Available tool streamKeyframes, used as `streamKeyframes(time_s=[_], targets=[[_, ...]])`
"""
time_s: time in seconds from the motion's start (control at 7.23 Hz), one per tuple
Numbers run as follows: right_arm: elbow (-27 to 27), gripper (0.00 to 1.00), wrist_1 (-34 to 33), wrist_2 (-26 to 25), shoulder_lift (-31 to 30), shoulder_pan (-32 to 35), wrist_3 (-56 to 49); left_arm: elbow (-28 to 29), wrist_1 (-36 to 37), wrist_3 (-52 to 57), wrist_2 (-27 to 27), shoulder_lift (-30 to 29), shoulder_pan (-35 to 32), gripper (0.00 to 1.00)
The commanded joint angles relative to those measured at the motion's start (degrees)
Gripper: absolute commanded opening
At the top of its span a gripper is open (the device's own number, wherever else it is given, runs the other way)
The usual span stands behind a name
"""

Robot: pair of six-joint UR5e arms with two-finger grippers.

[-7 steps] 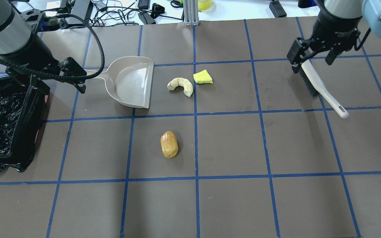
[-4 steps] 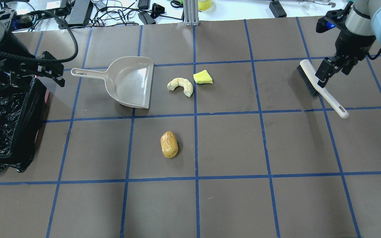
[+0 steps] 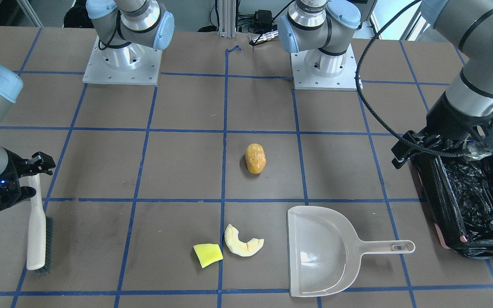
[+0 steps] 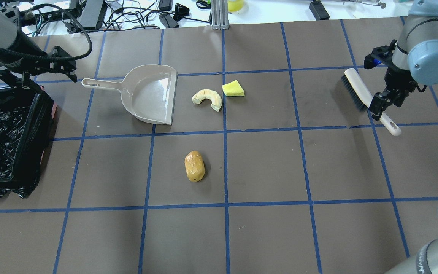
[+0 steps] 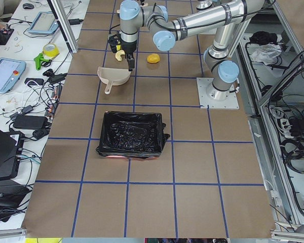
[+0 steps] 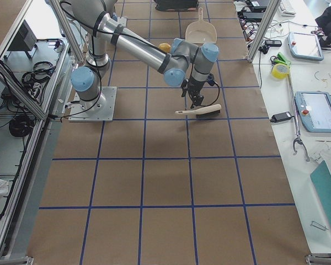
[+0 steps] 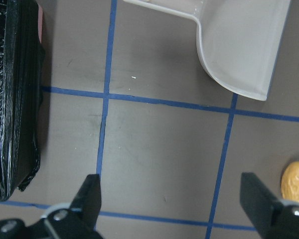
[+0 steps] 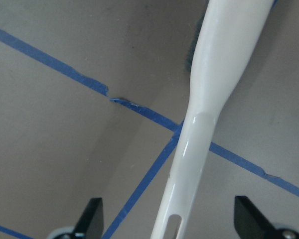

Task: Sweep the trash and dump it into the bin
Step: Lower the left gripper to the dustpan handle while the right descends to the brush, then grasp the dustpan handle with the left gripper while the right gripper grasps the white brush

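Observation:
The golden-brown lump (image 4: 194, 166) lies mid-table; it also shows in the front view (image 3: 255, 158). The cream crescent (image 4: 207, 99) and the yellow wedge (image 4: 233, 88) lie just right of the beige dustpan (image 4: 152, 95), which rests flat with nothing in it. The black-bagged bin (image 4: 2, 137) stands at the far left. My left gripper (image 4: 38, 76) is open and empty, above the bin's far corner and left of the dustpan handle; the left wrist view (image 7: 174, 199) shows its jaws wide apart. My right gripper (image 4: 383, 102) is open and hovers above the handle of the white brush (image 8: 214, 99).
The brush (image 4: 357, 93) lies flat at the far right, bristles toward the back. Blue tape lines grid the brown table. Cables and gear lie along the far edge (image 4: 135, 15). Both arm bases (image 3: 323, 64) stand at the table's robot side.
My left gripper has moved left and back, away from the dustpan handle to the bin's far corner. My right gripper has moved from the brush head down along the handle.

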Motion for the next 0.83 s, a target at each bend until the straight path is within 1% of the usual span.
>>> streamKeyframes(time_s=[0.0, 0.14, 0.28, 0.41, 0.55, 0.69], targets=[[3.0, 0.86, -2.8, -1.3, 1.2, -0.7, -0.2, -0.8, 3.3, -26.0, 0.0, -2.8, 0.1, 1.0], [3.0, 0.78, -2.9, -1.3, 1.3, -0.7, 0.0, -1.7, 3.8, -39.7, 0.4, -4.3, 0.1, 1.0], [3.0, 0.71, -2.9, -1.4, 1.3, -0.8, 0.0, -2.3, 7.1, -44.8, 0.1, -6.1, 0.1, 1.0], [3.0, 0.61, -3.0, -1.4, 1.2, -0.8, 0.5, -2.0, 8.4, -52.7, 0.6, -9.1, 0.1, 1.0], [2.8, 0.55, -3.1, -1.5, 1.2, -0.8, 1.5, -1.1, 11.0, -60.4, 0.6, -11.2, 0.1, 0.99], [2.8, 0.55, -3.1, -1.4, 1.2, -0.8, 3.4, -1.0, 17.1, -62.3, 0.6, -13.4, 0.0, 0.86]])
